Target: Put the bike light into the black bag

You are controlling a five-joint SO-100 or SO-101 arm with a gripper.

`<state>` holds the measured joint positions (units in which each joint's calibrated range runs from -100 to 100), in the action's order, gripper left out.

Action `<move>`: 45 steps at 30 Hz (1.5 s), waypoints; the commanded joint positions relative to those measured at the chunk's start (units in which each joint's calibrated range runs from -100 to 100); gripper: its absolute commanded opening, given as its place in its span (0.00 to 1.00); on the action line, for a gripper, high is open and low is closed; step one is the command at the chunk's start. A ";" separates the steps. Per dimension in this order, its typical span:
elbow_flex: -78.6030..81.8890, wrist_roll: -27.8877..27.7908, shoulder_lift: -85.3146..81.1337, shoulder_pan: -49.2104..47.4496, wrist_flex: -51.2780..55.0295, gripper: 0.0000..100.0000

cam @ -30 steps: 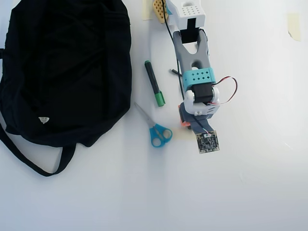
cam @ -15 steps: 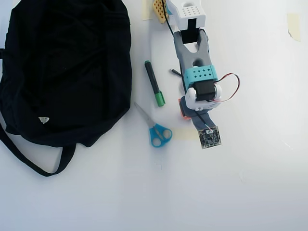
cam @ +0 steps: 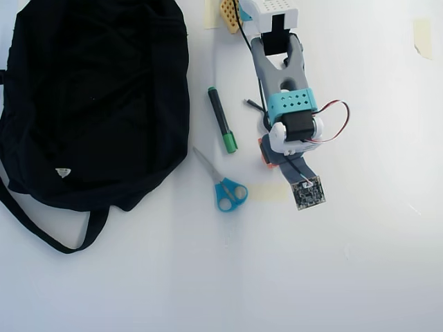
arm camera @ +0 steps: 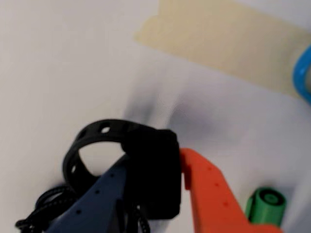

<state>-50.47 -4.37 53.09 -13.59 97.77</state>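
— Since the earlier overhead frames our arm has swung a little toward the right of the frame; the small camera board at its tip sits further right and higher than it did. Nothing else on the table has shifted.

— Agreed. Going by size, the black bag fills the upper left of the overhead view, slumped flat, its strap looping out at the lower left. We judge it was left there so the arm can reach it with a sweep to the left.

— Then the scissors and the green marker lie between bag and arm, near the frame's middle. They look like clutter we must carry over.

— And the bike light? From above the arm hides it.

— The wrist view shows it at lower centre, its ring strap curling out to the left. Our gripper is closed on the block, the dark finger on its left, the orange finger on its right.

— Is it off the table yet?

— We cannot tell. A coiled black cable sits at the lower left corner, just beside the strap, so we judge a snag is possible.
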 commanded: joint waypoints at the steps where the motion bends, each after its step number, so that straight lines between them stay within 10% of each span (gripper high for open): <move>1: 0.88 -0.24 -6.12 -1.07 1.80 0.02; 33: 48.67 -4.60 -50.93 -1.22 1.63 0.02; 45: 55.23 -4.02 -66.12 15.91 1.54 0.02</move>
<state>5.27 -8.62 -9.01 -4.34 97.77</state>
